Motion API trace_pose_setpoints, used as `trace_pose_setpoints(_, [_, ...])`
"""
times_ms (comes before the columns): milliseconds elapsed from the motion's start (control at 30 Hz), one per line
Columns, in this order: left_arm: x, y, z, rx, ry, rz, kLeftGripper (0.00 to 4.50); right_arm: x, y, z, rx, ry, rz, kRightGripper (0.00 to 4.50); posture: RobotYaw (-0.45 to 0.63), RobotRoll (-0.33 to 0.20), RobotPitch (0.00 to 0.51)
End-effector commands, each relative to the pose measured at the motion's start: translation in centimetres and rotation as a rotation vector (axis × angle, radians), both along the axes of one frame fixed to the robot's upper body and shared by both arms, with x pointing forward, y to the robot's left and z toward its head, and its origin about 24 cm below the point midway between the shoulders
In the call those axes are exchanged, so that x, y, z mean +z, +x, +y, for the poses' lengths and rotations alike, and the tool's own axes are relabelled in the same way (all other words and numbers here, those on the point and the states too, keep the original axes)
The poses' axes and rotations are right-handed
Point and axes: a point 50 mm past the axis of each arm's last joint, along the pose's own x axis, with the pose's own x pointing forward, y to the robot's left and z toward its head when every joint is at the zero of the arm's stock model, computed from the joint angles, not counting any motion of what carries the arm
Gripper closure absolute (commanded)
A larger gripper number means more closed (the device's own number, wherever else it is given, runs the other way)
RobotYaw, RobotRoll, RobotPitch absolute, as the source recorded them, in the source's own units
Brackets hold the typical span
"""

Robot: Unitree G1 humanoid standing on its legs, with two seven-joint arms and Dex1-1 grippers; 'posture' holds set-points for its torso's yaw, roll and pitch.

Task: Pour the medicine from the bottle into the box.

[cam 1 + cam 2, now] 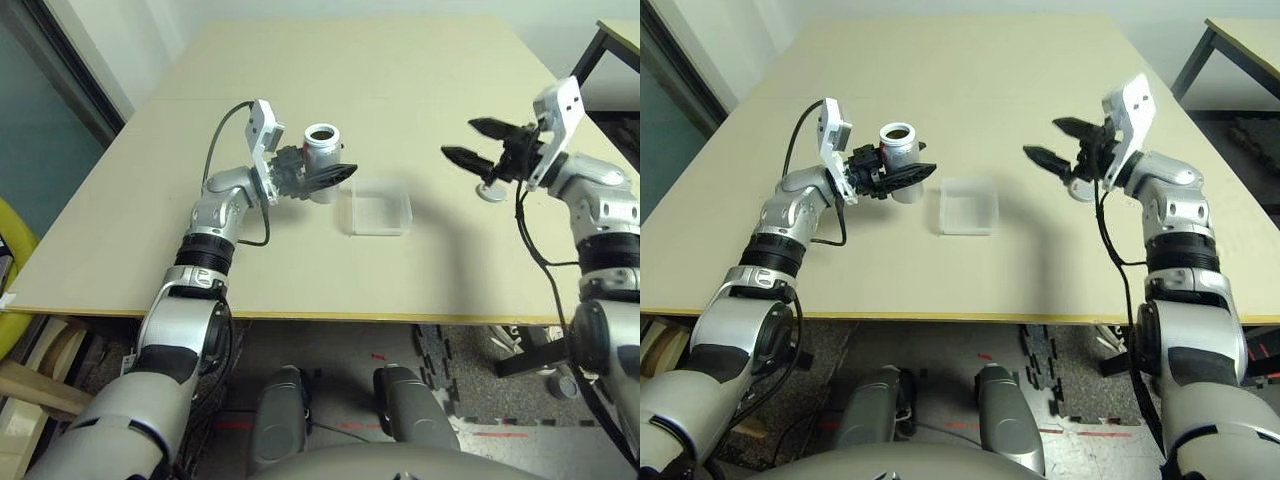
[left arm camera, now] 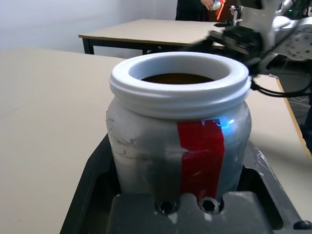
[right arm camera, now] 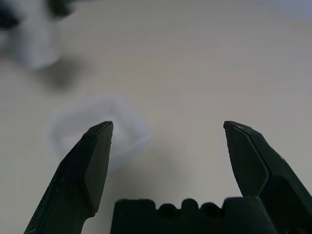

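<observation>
Bottle (image 2: 151, 141) stands upright in the grip of the left gripper (image 1: 336, 160), whose two black fingers pinch it round the body, below the white neck. It is just beside the box (image 1: 381, 208), on the box's left side. Its mouth (image 1: 322, 134) is uncapped and faces up, so the pour itself has not begun. For a good pour, I would keep that grip firm and lift the bottle enough to clear the box's wall. Then bring the mouth over the middle of the tray and roll the wrist slowly toward the robot's right, so that the medicine drops inside. Tipping too fast could throw it past the low rim, and a loose pinch could let the smooth body slip.

Inside the bottle it looks dark brown; how much medicine is there, I cannot tell. The box is clear, shallow and open-topped, and nothing can be made out in it. The right gripper (image 3: 168, 126) is spread wide and empty, above the table (image 1: 270, 270) on the box's other side. Near it lies the round cap (image 1: 491, 192), out of the way of the pour.
</observation>
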Motion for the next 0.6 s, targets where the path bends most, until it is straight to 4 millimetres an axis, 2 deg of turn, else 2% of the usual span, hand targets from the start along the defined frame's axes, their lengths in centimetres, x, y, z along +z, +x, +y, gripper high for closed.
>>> trace_pose_setpoints(33, [0.1, 0.2, 0.2, 0.005, 0.025, -0.003, 1.74, -0.2, -1.4, -0.1, 0.103, -0.065, 0.033, 0.0, -0.25, 0.0, 0.08])
trace_pose_setpoints(233, [0.2, 0.6, 0.8, 0.031, 0.063, -0.005, 1.74, -1.4, -2.5, -0.1, 0.161, -0.145, 0.088, 0.0, -0.26, 0.0, 0.084])
trace_pose_setpoints(600, [0.5, 1.7, 1.3, 0.11, 0.218, -0.038, 1.74, -2.6, -2.7, 0.8, 0.165, -0.131, 0.114, 0.0, -0.27, 0.0, 0.083])
